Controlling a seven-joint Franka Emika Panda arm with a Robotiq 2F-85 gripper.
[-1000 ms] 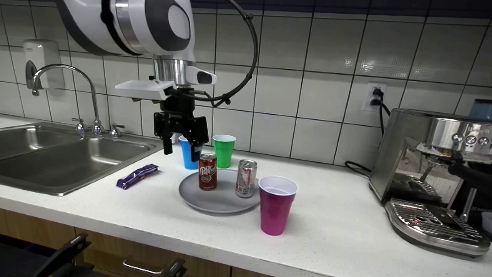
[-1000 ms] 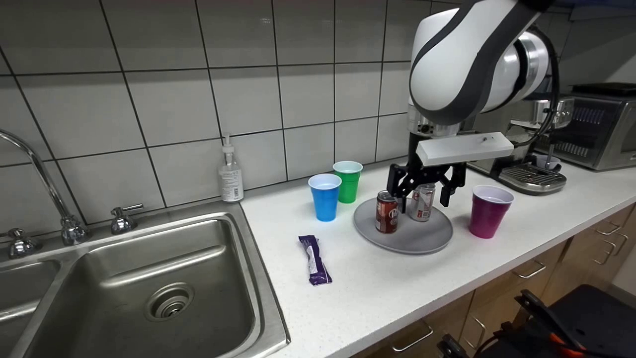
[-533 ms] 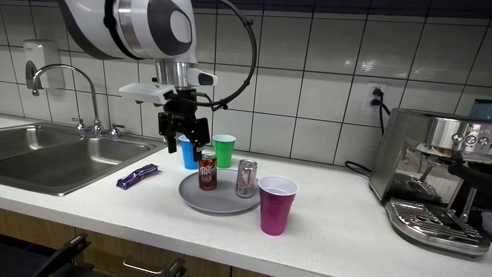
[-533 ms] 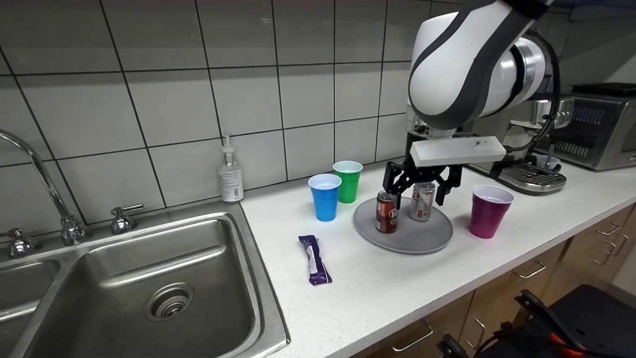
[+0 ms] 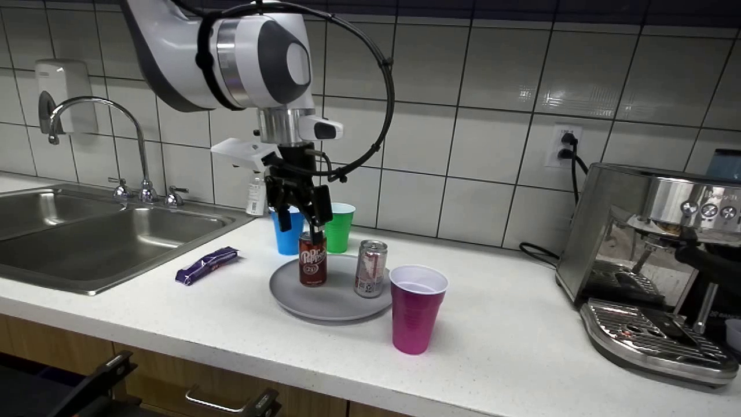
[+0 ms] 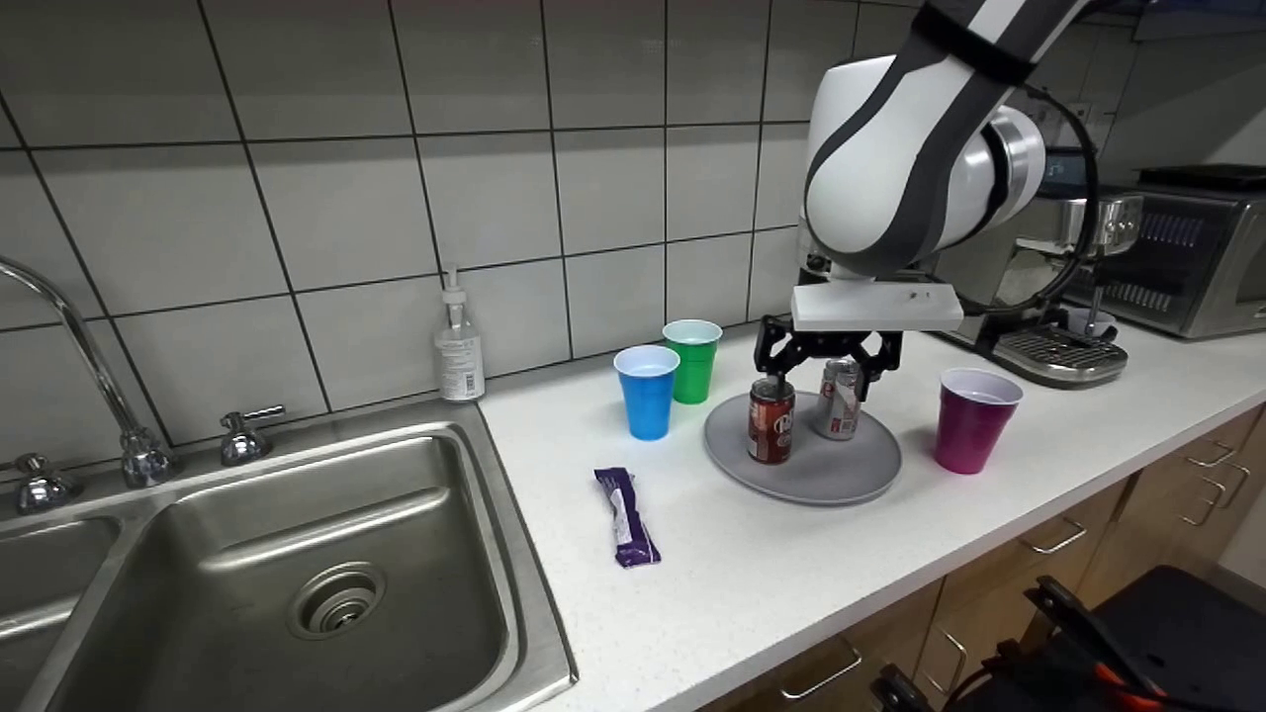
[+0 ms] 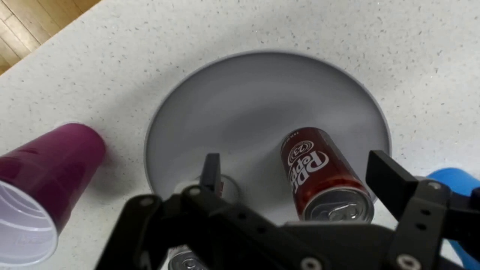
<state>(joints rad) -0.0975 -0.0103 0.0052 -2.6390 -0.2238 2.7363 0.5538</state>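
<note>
The black two-fingered hand (image 6: 820,385) stands wide and empty, near the top of the upright dark-red metal Dr Pepper can (image 6: 770,433) on the round grey plate (image 6: 829,489); with the silver metal can (image 6: 838,411) so close, an off-centre descent could topple either.

Back wall (image 5: 492,81): I find large pale tiles with dark joints, a dark band (image 5: 590,11) running along the top.
Outlet (image 5: 550,145): wall-mounted, black plugs (image 5: 569,139) inserted.
Counter (image 5: 509,324): white, finely speckled.
Cabinet fronts (image 5: 156,382): wood-toned, parted by narrow seams.
Sink (image 6: 534,613): steel, two basins, set into the counter.
Floor (image 7: 22,33): wood-toned planks past the counter's edge.
Light: I record faint gleams on the tiles, bright streaks in the steel.
</note>
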